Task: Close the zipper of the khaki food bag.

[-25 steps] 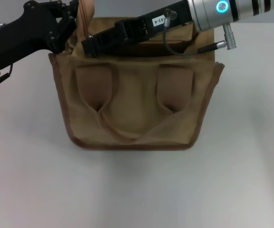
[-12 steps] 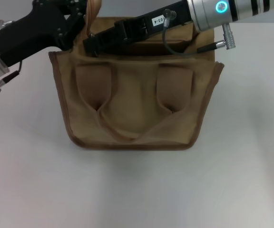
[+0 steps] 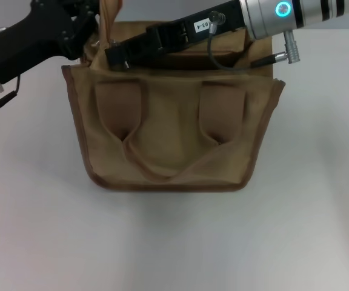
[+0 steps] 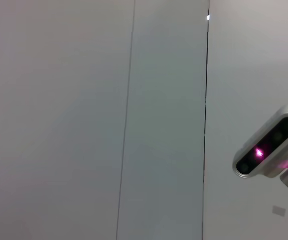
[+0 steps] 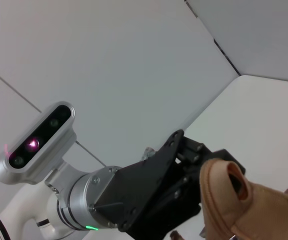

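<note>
The khaki food bag (image 3: 174, 145) stands on the white table in the head view, its front handle (image 3: 162, 171) hanging flat against its face. My left gripper (image 3: 93, 27) is at the bag's back left corner, shut on the rear strap handle (image 3: 109, 15), which it holds upright. The right wrist view shows that strap loop (image 5: 223, 192) against the black left gripper (image 5: 194, 165). My right gripper (image 3: 111, 59) lies across the bag's top opening, its tip near the left end. The zipper and its slider are hidden under the right arm.
The white table (image 3: 174, 242) spreads on all sides of the bag. The left wrist view shows only a pale wall and the right arm's wrist camera (image 4: 269, 147); the left arm's shows in the right wrist view (image 5: 36, 142).
The left gripper and the strap swung a little right, then back left. The right arm and the bag have stayed put.
</note>
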